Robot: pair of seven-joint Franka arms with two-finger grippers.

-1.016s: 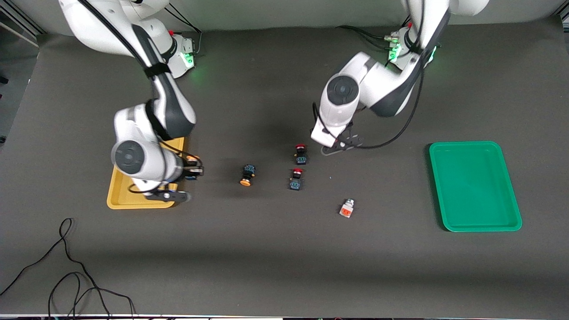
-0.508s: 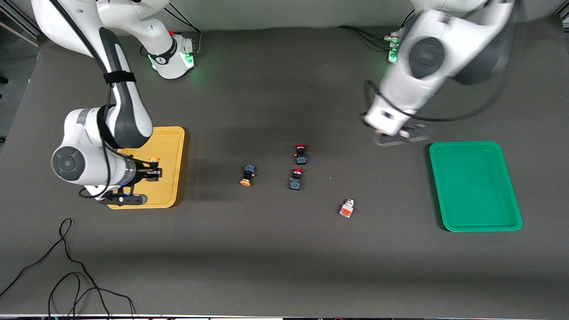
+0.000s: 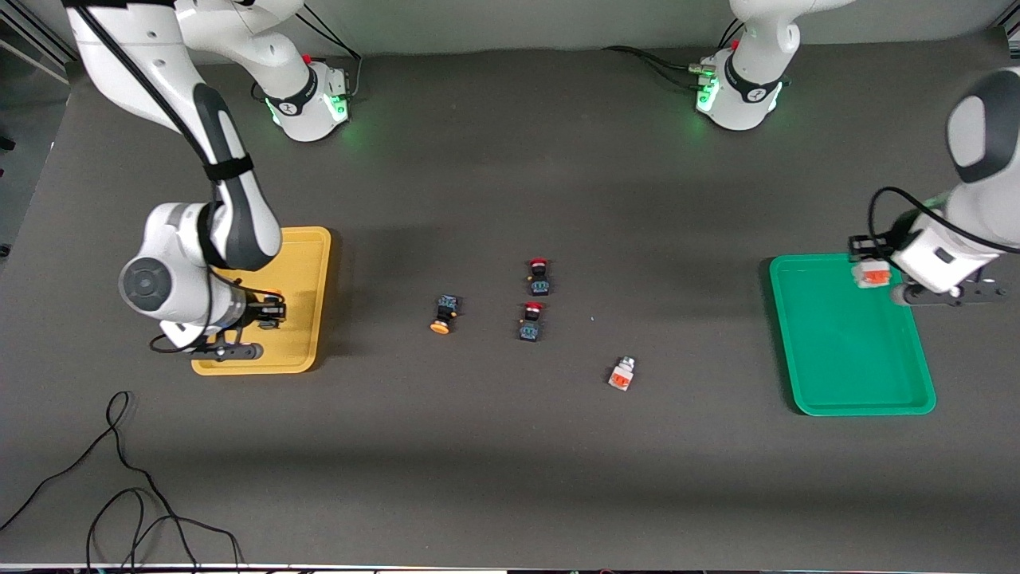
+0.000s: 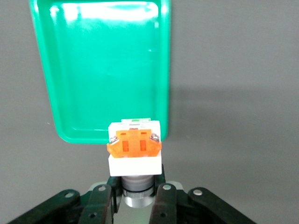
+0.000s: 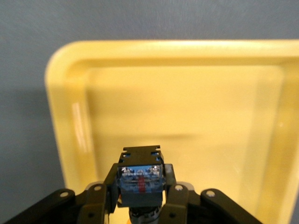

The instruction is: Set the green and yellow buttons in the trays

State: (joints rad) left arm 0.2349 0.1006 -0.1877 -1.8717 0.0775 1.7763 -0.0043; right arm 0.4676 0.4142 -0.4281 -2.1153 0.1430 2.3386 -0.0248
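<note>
Front view: left gripper [image 3: 870,267] pinches a whitish-grey button [image 3: 872,275] over the green tray [image 3: 851,405], at its rim farthest from the camera. Right gripper [image 3: 269,310] pinches a yellow-capped button [image 3: 272,293] over the yellow tray [image 3: 307,247].

Left wrist view: button's [image 4: 134,148] long axis runs out from the jaws.

Right wrist view: dark body [image 5: 140,176] clamped above tray floor [image 5: 187,116].

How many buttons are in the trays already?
None lie in a tray yet. The left gripper holds a whitish-grey button over the green tray; the right gripper holds a yellow-capped button over the yellow tray. One yellow-capped button, two red-capped buttons and one whitish-grey button wait on the table.
</note>
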